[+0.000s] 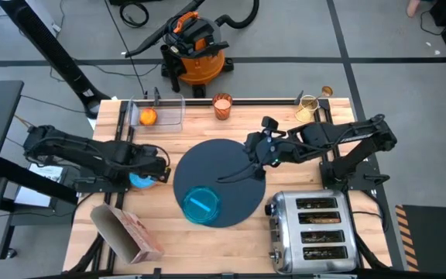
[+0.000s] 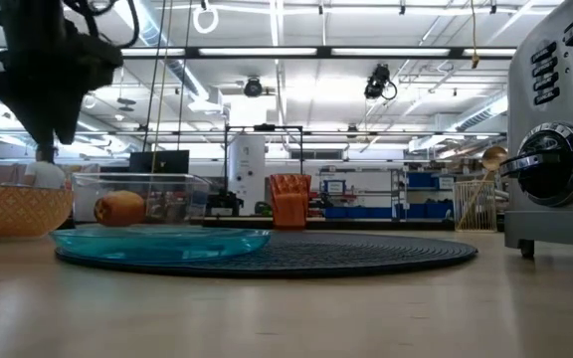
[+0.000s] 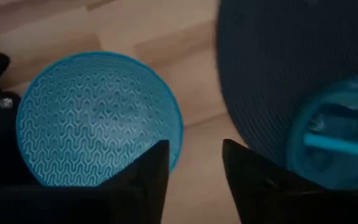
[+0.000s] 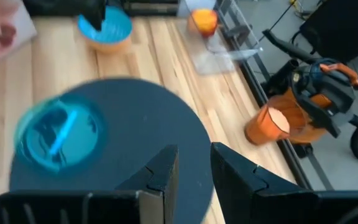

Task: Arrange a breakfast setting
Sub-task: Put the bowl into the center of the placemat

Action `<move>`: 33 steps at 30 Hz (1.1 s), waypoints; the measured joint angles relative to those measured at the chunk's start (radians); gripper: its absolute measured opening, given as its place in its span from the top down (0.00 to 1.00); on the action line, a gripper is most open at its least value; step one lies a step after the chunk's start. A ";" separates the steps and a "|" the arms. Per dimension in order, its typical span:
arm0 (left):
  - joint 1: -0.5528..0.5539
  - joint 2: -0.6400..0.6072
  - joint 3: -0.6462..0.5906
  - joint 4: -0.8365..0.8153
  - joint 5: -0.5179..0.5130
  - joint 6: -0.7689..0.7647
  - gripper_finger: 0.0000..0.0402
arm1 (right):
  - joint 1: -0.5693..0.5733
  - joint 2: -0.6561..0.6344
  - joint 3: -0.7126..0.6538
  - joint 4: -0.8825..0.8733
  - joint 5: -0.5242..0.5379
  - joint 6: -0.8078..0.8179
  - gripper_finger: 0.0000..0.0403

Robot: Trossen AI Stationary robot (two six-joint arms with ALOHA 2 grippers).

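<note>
Both dark arms stretch inward across the high view, the left gripper (image 1: 159, 164) over the small light-blue bowl (image 1: 140, 180) so that only part of its rim shows just off the left edge of the large round mat (image 1: 219, 177), and the right gripper (image 1: 246, 167) reaching over the mat's right half, its fingers slightly parted and empty. On the mat's near edge sits the teal plate (image 1: 201, 204); the pale streak across it is hard to make out. At the table's far edge a clear container (image 1: 158, 113) holds the red-orange fruit (image 1: 148, 116), with the translucent orange cup (image 1: 221, 106) beside it and a wire holder (image 1: 308, 107) farther right carrying something gold too small to identify. The chrome toaster (image 1: 312, 229) fills the near right corner and the pink cereal box (image 1: 126, 231) lies at the near left, leaving bare wood between them and most of the mat uncovered. From table height, the plate (image 2: 162, 242) rests on the mat (image 2: 366, 254), the fruit (image 2: 119, 208) shows behind it inside the container, the cup (image 2: 288, 201) stands beyond, and the toaster (image 2: 555, 139) is cut off at the right. The left wrist view shows the bowl (image 3: 98, 121) partly hidden by that arm's fingers (image 3: 148, 180), which stand apart holding nothing, the bowl rim just beside one of them. The right wrist view shows its fingers (image 4: 160, 174) open over the mat (image 4: 142, 130), the blurred plate (image 4: 58, 134) and the cup (image 4: 269, 124) apart on bare wood.
</note>
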State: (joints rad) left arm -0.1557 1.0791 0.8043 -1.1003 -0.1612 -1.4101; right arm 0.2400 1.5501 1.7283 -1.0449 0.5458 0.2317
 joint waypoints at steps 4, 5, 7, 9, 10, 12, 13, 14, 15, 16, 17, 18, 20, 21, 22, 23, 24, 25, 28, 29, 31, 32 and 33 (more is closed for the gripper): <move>0.073 0.041 -0.032 0.028 0.026 -0.026 0.49 | 0.003 0.000 -0.009 -0.037 0.005 -0.005 0.74; 0.087 0.047 -0.048 0.040 0.040 -0.033 0.48 | 0.002 0.000 -0.019 -0.038 0.004 0.009 0.74; 0.111 0.063 -0.081 0.060 0.048 -0.047 0.46 | -0.001 0.000 -0.039 -0.055 0.000 0.020 0.74; 0.130 0.076 -0.112 0.115 0.056 -0.043 0.46 | -0.001 0.000 -0.059 -0.073 0.002 0.019 0.74; 0.136 0.079 -0.118 0.153 0.055 -0.040 0.46 | -0.001 -0.001 -0.071 -0.073 0.004 0.020 0.74; 0.136 0.089 -0.125 0.205 0.054 -0.037 0.46 | -0.001 0.000 -0.090 -0.091 0.002 0.026 0.74; 0.135 0.098 -0.125 0.206 0.050 -0.036 0.46 | -0.001 0.001 -0.095 -0.098 0.001 0.027 0.74; 0.133 0.111 -0.126 0.196 0.041 -0.035 0.46 | -0.001 0.001 -0.098 -0.096 0.001 0.027 0.74; 0.133 0.128 -0.126 0.190 0.020 -0.037 0.46 | -0.003 0.000 -0.101 -0.093 0.002 0.027 0.74; 0.134 0.144 -0.126 0.185 0.000 -0.045 0.47 | -0.006 0.000 -0.103 -0.094 0.002 0.027 0.74; 0.135 0.159 -0.126 0.178 -0.002 -0.046 0.49 | -0.009 0.000 -0.106 -0.095 0.001 0.028 0.74; 0.135 0.178 -0.126 0.180 -0.004 -0.043 0.50 | -0.013 0.000 -0.108 -0.094 0.001 0.029 0.74; 0.134 0.208 -0.126 0.186 -0.002 -0.038 0.54 | -0.018 0.000 -0.108 -0.095 0.002 0.031 0.74; 0.132 0.220 -0.126 0.189 0.003 -0.038 0.56 | -0.021 0.000 -0.108 -0.095 0.002 0.031 0.74; 0.127 0.230 -0.126 0.197 0.008 -0.038 0.58 | -0.022 0.000 -0.108 -0.095 0.003 0.031 0.74; 0.122 0.236 -0.126 0.203 0.013 -0.038 0.61 | -0.024 0.000 -0.108 -0.095 0.003 0.031 0.74; 0.117 0.240 -0.126 0.202 0.018 -0.038 0.64 | -0.027 0.000 -0.108 -0.096 0.003 0.031 0.74; 0.112 0.243 -0.126 0.200 0.027 -0.038 0.66 | -0.028 0.000 -0.108 -0.098 0.003 0.031 0.74; 0.096 0.243 -0.126 0.189 0.036 -0.048 0.77 | -0.033 0.000 -0.108 -0.103 0.021 0.029 0.74; 0.092 0.243 -0.126 0.190 0.035 -0.054 0.80 | -0.036 -0.002 -0.108 -0.103 0.030 0.025 0.74; 0.078 0.242 -0.126 0.189 0.029 -0.074 0.89 | -0.041 -0.009 -0.108 -0.106 0.035 -0.006 0.74; 0.068 0.241 -0.125 0.185 0.029 -0.081 0.93 | -0.044 -0.017 -0.108 -0.105 0.040 -0.028 0.74; 0.056 0.240 -0.122 0.181 0.019 -0.096 0.95 | -0.045 -0.025 -0.108 -0.109 0.051 -0.045 0.74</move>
State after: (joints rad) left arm -0.0998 1.3193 0.6827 -0.9190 -0.1419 -1.5063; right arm 0.1948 1.5250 1.6203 -1.1535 0.5969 0.1867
